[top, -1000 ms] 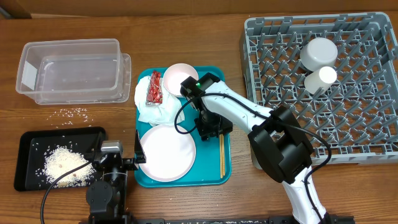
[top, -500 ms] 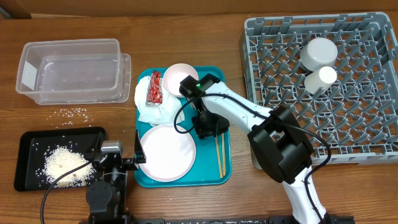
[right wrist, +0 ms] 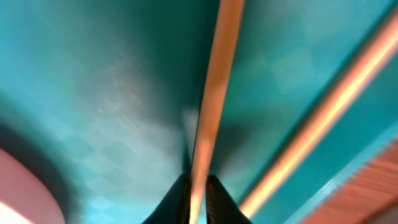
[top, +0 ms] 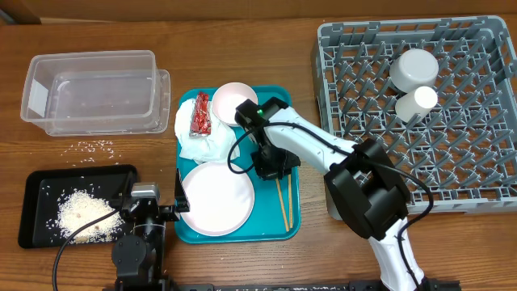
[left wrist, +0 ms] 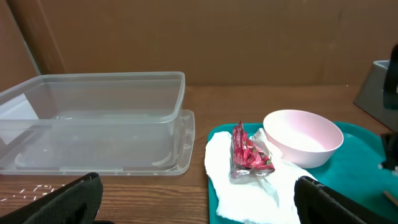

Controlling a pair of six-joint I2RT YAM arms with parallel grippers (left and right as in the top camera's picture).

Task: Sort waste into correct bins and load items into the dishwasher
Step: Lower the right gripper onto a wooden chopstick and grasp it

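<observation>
Two thin wooden chopsticks (top: 283,202) lay on the flat teal serving tray (top: 270,228), just right of the large pale pink round plate (top: 216,198). Your right pincer (right wrist: 196,198) was clamped on one stick near its upper end, tips low over the tray. Your left pincer (top: 153,206) stood wide apart, gripping nothing, well above the wooden tabletop (top: 242,48), between the shallow black rectangular tray (top: 32,230) of white rice (top: 81,212) and that plate.
</observation>
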